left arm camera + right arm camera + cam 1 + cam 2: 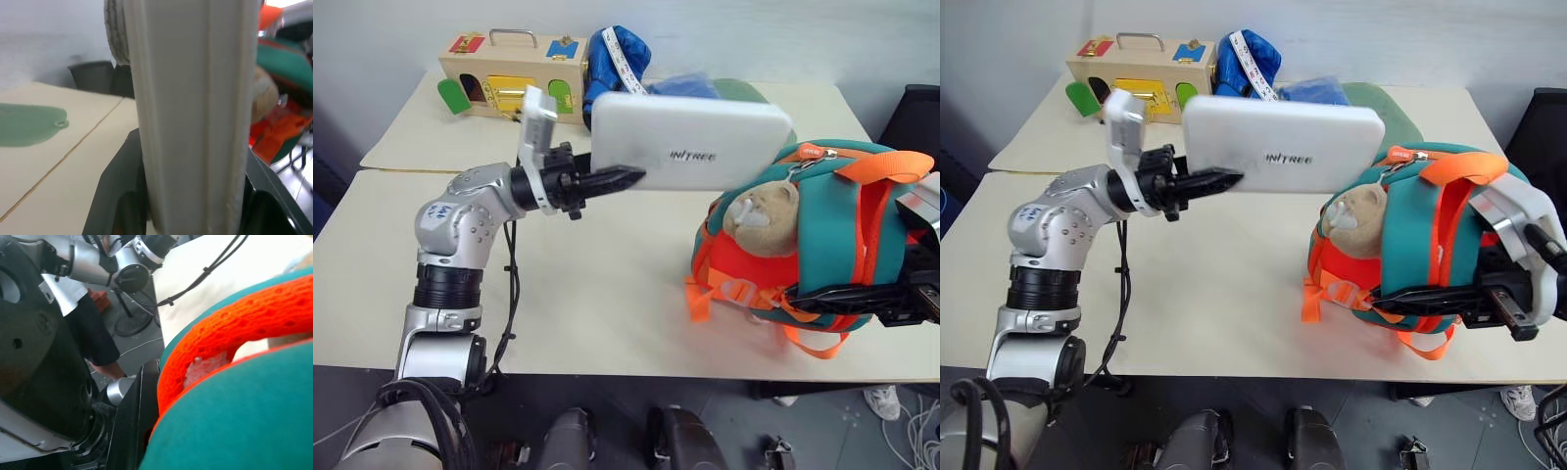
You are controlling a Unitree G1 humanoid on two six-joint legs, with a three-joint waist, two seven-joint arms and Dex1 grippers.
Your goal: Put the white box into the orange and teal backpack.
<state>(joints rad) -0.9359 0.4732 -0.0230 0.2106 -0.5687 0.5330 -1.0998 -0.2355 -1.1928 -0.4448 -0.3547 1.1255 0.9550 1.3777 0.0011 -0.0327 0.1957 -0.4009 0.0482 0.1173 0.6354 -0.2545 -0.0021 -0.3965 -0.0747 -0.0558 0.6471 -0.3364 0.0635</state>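
A: Where do we stand with the box (pixel 690 139)?

B: Our left fingers (pixel 607 180) pinch it by one short end. It hangs in the air, flat face towards us, stretching away from those fingers towards the backpack (pixel 822 245). The far end sits just above the plush toy (pixel 766 213) on the pack's front.

A: And our right side?

B: The right fingers (pixel 1435 297) are apart on the backpack, with an orange strap (pixel 230 338) and teal fabric caught between them. The pack sits on the tabletop (pixel 607 284) at its near right edge, held upright by that grip.

A: Can we see an opening?

B: No. From here we cannot tell whether the top is unzipped or how wide the mouth is. That is our first worry: if the mouth is narrow, the box's corner may catch on the teal rim or the handle (pixel 822 153) and push the whole pack over.

A: The grip on the box looks short too.

B: Yes. We hold only one end of a glossy box, so most of its length is unsupported. Any bump against the pack could twist it between the fingers or slide it out.

A: And the pack sits close to the edge.

B: Right. If our right hold slackens during the push, the pack could tip off the tabletop.
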